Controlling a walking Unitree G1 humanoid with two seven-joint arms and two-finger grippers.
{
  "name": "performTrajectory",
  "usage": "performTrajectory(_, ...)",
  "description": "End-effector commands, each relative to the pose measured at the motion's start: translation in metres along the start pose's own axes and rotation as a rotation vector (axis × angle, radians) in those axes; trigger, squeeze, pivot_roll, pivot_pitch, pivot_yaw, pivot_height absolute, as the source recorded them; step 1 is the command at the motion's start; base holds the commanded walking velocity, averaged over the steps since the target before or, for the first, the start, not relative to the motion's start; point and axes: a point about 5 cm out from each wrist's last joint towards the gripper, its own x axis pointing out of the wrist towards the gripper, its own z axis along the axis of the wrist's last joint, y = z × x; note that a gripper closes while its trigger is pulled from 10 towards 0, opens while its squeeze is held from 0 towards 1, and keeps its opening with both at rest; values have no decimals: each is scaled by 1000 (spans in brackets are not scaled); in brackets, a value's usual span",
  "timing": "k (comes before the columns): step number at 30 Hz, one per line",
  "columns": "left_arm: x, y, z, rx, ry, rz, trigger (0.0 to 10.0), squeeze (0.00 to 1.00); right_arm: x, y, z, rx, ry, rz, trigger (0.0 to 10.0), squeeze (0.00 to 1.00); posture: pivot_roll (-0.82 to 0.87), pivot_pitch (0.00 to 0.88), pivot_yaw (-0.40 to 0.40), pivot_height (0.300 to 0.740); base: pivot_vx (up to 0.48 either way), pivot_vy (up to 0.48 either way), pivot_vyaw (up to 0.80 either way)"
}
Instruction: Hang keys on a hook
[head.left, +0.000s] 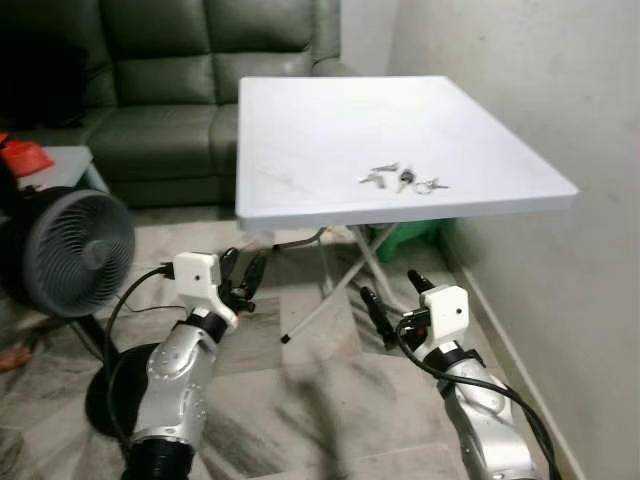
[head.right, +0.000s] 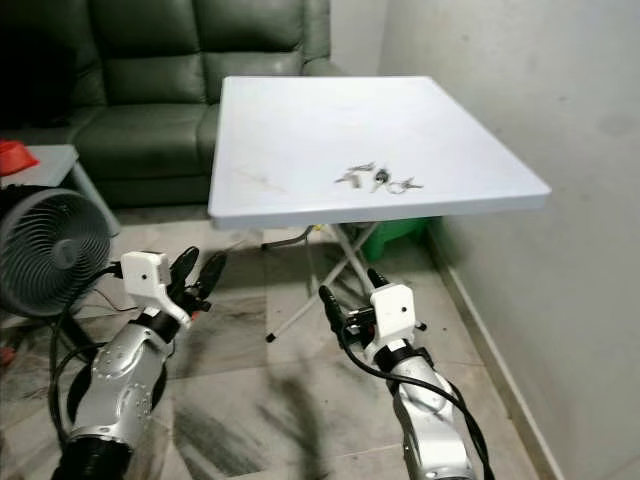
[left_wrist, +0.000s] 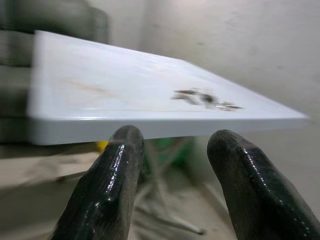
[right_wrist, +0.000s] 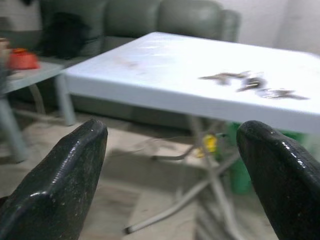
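Observation:
A bunch of keys (head.left: 403, 180) lies on the white folding table (head.left: 300, 140), near its front right part. The keys (left_wrist: 205, 97) show blurred in the left wrist view, and the keys (right_wrist: 250, 82) in the right wrist view too. My left gripper (head.left: 243, 275) is open, held below and in front of the table's front left corner. My right gripper (head.left: 392, 296) is open as well, lower than the table's front edge and under the keys' side. Neither holds anything. No hook is in view.
A floor fan (head.left: 70, 252) stands at my left, its cable trailing by the left arm. A dark green sofa (head.left: 170, 90) lies behind the table. A white wall (head.left: 560, 120) runs close on the right. A small side table (head.left: 60, 165) carries a red object (head.left: 25, 155).

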Motion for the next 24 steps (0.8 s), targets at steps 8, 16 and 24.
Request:
performTrajectory(8, -5, 9, 5, 34, -3, 28, 10000, 0, 6, 9, 9, -35, -36, 61, 10000, 0, -89, 0, -21, 740, 351, 61, 148)
performTrajectory(16, -6, 8, 4, 36, 0, 28, 10000, 0, 6, 11, 9, 15, -40, 65, 10000, 0, -85, 0, -25, 740, 357, 254, 500)
performTrajectory(24, -7, 9, 4, 40, 3, 34, 10000, 0, 7, 8, 10, 0, -35, 59, 10000, 0, -84, 0, -27, 740, 356, 262, 0)
